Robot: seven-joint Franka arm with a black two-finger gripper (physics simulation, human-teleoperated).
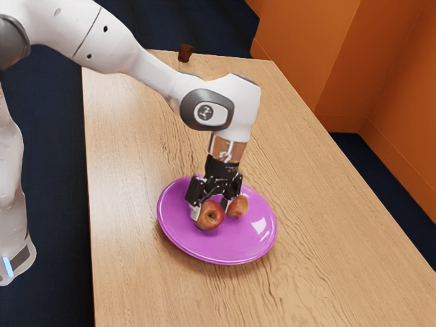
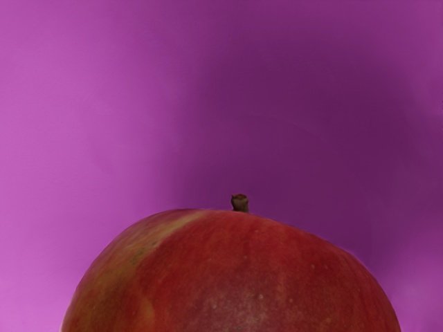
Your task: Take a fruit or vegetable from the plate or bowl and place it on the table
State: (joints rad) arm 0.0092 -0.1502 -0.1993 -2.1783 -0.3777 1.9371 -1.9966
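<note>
My gripper [image 1: 210, 204] is low over the purple plate [image 1: 252, 246], pointing down at a red apple [image 1: 210, 216]. The apple is at the gripper's lower end, partly covered by it, and whether it is gripped cannot be told. In the wrist view the same apple [image 2: 239, 277] looms large at the lower edge, its short brown stem showing, with the purple plate [image 2: 104, 104] behind it. A second reddish-yellow fruit [image 1: 238, 206] lies on the plate beside the gripper, towards the exterior view's right.
Bare wood of the table [image 1: 327, 272] surrounds the plate. A small dark brown object [image 1: 184, 53] stands near the table's far edge. Orange walls [image 1: 310, 54] rise beyond the table at the exterior view's right.
</note>
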